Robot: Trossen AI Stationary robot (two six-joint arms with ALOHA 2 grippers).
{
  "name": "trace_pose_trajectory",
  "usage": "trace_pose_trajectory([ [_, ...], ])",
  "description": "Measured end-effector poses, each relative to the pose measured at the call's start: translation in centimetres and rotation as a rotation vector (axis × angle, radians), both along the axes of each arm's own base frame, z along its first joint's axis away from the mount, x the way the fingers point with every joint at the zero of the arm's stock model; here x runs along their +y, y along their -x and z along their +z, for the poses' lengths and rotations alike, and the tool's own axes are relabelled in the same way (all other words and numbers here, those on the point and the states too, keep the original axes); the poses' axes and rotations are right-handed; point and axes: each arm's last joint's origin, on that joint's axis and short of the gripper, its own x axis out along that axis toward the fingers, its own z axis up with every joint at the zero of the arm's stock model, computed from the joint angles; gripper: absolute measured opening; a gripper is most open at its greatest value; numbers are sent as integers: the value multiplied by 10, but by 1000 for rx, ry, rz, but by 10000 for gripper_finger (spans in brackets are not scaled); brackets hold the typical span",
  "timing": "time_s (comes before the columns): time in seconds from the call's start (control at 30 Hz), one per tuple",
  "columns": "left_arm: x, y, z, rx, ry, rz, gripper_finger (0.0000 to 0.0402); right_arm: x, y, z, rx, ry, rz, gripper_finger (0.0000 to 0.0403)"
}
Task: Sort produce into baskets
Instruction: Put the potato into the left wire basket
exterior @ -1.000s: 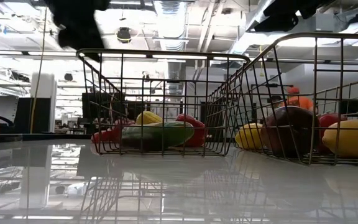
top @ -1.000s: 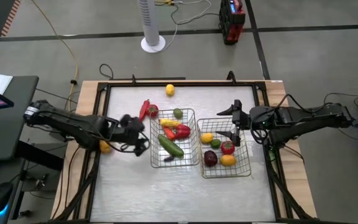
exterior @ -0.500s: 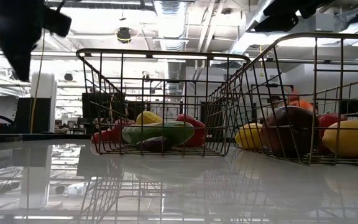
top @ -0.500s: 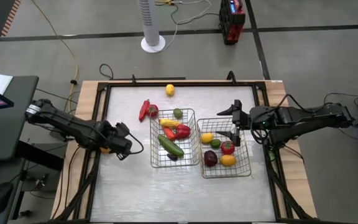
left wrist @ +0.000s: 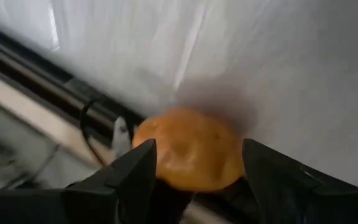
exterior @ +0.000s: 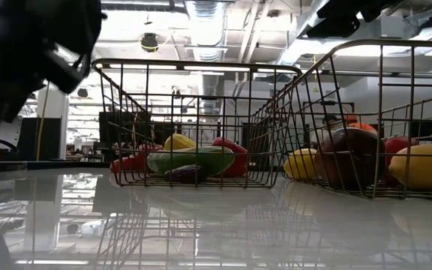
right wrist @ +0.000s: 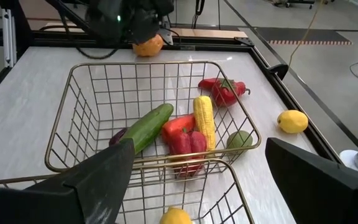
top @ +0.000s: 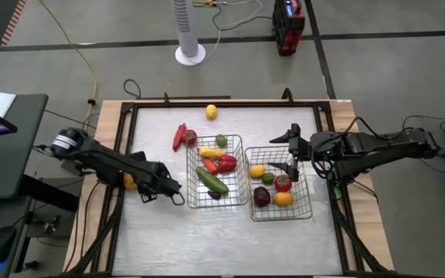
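Observation:
An orange fruit (top: 130,182) lies on the table by its left edge rail. My left gripper (top: 141,188) is open just above it. In the left wrist view my two fingers stand on either side of the orange (left wrist: 188,149). I cannot tell whether they touch it. My right gripper (top: 292,152) is open and empty above the right basket's (top: 310,185) far edge. The left basket (top: 188,174) holds a cucumber (top: 212,181), a red pepper, corn, a lime and a dark plum (exterior: 186,174). The right basket holds lemons, a lime, a red fruit and a plum.
A red pepper (top: 180,137) lies on the table beyond the left basket's far left corner. A lemon (top: 211,111) lies near the far edge. A raised black rail (left wrist: 55,106) runs along the table's left edge right beside the orange. Bare table lies in front of both baskets.
My left gripper has gone from the left basket's left rim toward the table's left edge and down over the orange fruit. In the low view a dark plum now lies at the left basket's near end; it did not show there a second ago.

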Motion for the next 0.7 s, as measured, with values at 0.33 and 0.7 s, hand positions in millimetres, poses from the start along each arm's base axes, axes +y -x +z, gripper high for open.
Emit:
trace_pose_trajectory([
  [0.33, -10, -9, -35, 330, 82, -153, 225, 0, 0, -1, 6, 1, 0, 388],
  [0.7, -42, 3, -38, 412, 158, -440, 225, 0, 0, -1, 9, 1, 0, 388],
])
